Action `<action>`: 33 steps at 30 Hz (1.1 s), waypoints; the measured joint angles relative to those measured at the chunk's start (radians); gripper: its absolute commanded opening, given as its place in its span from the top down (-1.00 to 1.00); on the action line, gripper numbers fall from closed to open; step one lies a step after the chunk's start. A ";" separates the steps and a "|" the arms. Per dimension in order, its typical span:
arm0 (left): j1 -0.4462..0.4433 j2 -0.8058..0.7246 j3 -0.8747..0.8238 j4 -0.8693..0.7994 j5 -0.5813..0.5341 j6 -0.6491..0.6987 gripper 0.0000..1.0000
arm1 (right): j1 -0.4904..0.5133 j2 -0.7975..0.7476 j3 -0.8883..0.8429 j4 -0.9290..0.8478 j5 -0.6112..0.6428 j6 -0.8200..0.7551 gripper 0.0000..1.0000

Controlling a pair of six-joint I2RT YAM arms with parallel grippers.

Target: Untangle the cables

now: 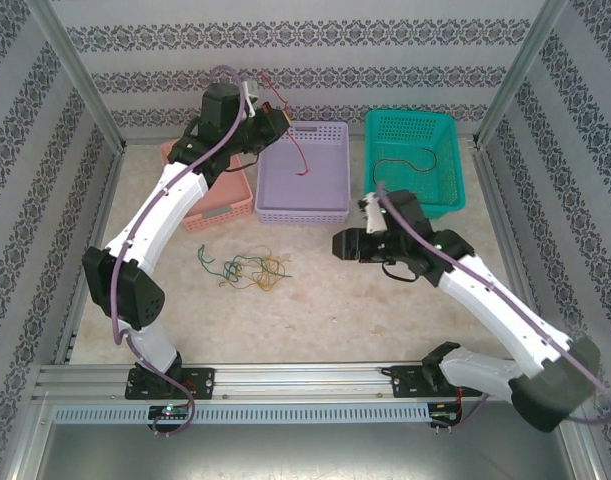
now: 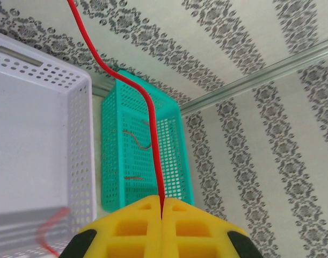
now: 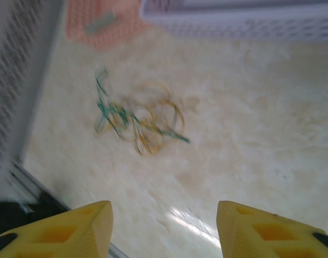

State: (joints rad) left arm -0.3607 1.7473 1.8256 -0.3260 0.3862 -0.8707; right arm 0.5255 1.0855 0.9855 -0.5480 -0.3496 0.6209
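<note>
Currently the left claw (image 1: 272, 118) hangs over the far left corner of the lilac perforated plastic basket (image 1: 325, 205). Its yellow foam fingers (image 2: 137, 228) are pressed together on a thin red flexible wire (image 2: 151, 123). From above, this wire arches up beside the claw and droops down into the lilac basket, where its lower end reaches the inside.

The right claw (image 3: 164, 220) hovers well above the pale beige desk (image 1: 325, 310), near the middle and pointing left. Its two yellow pads stand well apart with nothing between them.

A loose tangle of green and yellowish wires (image 1: 247, 268) lies flat on the desk, left of the right claw and apart from it. It sits nearer than the lilac basket and the salmon-pink perforated basket (image 1: 227, 205), which sits at the far left, partly under the left arm. In the right wrist view the tangle is blurred, so single strands cannot be followed.

At the far right stands a teal perforated plastic basket (image 1: 450, 195), just beside the lilac one, with a red wire (image 1: 405, 160) curled on its floor.
</note>
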 measured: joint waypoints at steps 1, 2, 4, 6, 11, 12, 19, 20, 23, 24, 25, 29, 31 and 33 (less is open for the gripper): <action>0.000 -0.005 -0.008 0.013 -0.002 -0.010 1.00 | -0.014 -0.026 -0.035 0.056 -0.003 0.087 -0.12; 0.000 -0.007 -0.016 0.026 -0.002 -0.022 1.00 | -0.020 -0.037 -0.058 0.095 -0.003 0.143 -0.11; 0.000 -0.007 -0.021 0.032 -0.002 -0.042 1.00 | -0.010 -0.020 -0.071 0.144 0.001 0.227 -0.11; 0.000 -0.007 -0.023 0.032 -0.002 -0.061 1.00 | 0.011 0.027 -0.043 0.173 0.010 0.235 -0.11; 0.000 0.012 0.042 -0.028 -0.001 -0.106 1.00 | 0.072 0.109 0.044 0.241 0.148 -0.061 -0.21; 0.000 0.024 0.074 -0.053 0.002 -0.111 1.00 | 0.084 0.106 0.034 0.271 0.188 -0.134 -0.24; 0.000 0.098 0.309 -0.262 0.006 -0.147 1.00 | 0.098 0.106 -0.159 0.597 0.377 -0.740 -0.54; 0.000 0.102 0.326 -0.289 0.006 -0.153 1.00 | 0.099 0.113 -0.185 0.642 0.383 -0.822 -0.56; 0.000 0.107 0.356 -0.353 0.012 -0.170 1.00 | 0.098 0.156 -0.198 0.715 0.387 -0.985 -0.57; 0.000 0.108 0.359 -0.370 0.016 -0.176 1.00 | 0.098 0.169 -0.197 0.737 0.386 -1.022 -0.57; 0.000 0.108 0.363 -0.385 0.023 -0.183 1.00 | 0.098 0.180 -0.196 0.752 0.384 -1.062 -0.57; 0.000 0.117 0.372 -0.425 0.040 -0.202 1.00 | 0.104 0.239 -0.163 0.800 0.391 -1.191 -0.56; 0.000 0.124 0.372 -0.433 0.051 -0.211 1.00 | 0.113 0.275 -0.139 0.824 0.404 -1.243 -0.55; 0.000 0.127 0.372 -0.441 0.058 -0.216 1.00 | 0.124 0.311 -0.116 0.840 0.414 -1.284 -0.53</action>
State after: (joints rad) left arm -0.3607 1.8744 2.1979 -0.7670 0.4438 -1.0863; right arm 0.6491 1.3960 0.8692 0.2924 0.0643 -0.6628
